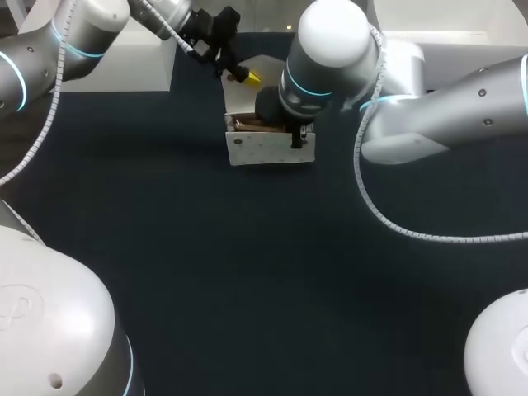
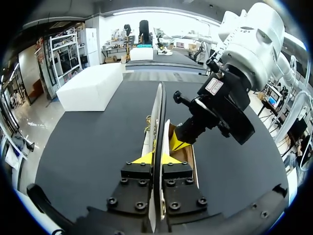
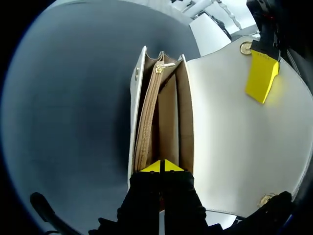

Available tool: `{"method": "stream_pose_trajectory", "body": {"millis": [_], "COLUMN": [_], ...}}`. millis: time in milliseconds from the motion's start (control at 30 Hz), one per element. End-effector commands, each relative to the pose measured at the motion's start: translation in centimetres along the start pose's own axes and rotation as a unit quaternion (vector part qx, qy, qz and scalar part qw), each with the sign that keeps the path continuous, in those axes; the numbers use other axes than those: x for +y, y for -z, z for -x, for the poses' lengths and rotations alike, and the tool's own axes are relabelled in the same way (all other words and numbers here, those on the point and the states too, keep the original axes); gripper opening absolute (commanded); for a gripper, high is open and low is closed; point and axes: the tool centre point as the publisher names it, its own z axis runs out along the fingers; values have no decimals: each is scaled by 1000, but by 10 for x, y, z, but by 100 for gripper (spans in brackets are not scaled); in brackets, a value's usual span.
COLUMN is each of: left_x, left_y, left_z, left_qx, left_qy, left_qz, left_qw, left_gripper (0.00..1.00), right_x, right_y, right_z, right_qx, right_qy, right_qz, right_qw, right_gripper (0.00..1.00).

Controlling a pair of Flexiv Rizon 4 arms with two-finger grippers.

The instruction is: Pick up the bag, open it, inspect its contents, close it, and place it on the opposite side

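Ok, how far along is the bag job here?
Opened: the left gripper holds the flap back. In hand: the right gripper grips the bag at its rim, its camera looking into the tan compartments. Left: closing, placing on the opposite side.

Before me lies a dark, matte table [image 1: 247, 272] — nearly black, its top plain and unmarked — and toward its far left corner, as I look down from above, sits a white rectangular block [image 1: 140, 66], low and long, resting flat on that surface.
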Motion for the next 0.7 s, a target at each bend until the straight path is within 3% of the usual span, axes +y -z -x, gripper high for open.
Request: {"method": "stream_pose_trajectory", "body": {"millis": [33, 333, 467, 500, 567, 700], "left_x": [3, 1, 1, 0, 1, 0], "left_y": [1, -4, -5, -5, -5, -5], "left_z": [6, 4, 3, 2, 2, 1], "left_qx": [14, 31, 35, 35, 37, 40], "left_qy": [3, -1, -7, -7, -8, -10], "left_qz": [-4, 2, 3, 2, 1, 1], "left_qw": [1000, 1000, 999, 999, 999, 999], "left_gripper": [0, 0, 0, 0, 0, 0], "right_x": [0, -1, 0, 0, 0, 0], "right_y": [-9, -13, -19, -20, -21, -25], "right_z": [-1, 3, 3, 3, 2, 1], "right_qx": [9, 7, 16, 18, 20, 26], "right_qy": [-4, -10, -9, -9, -9, -9], "right_qz": [-5, -7, -8, -7, -7, -8], "right_qw": [1000, 1000, 1000, 1000, 1000, 1000], "right_gripper": [0, 0, 50, 73, 100, 100]}}
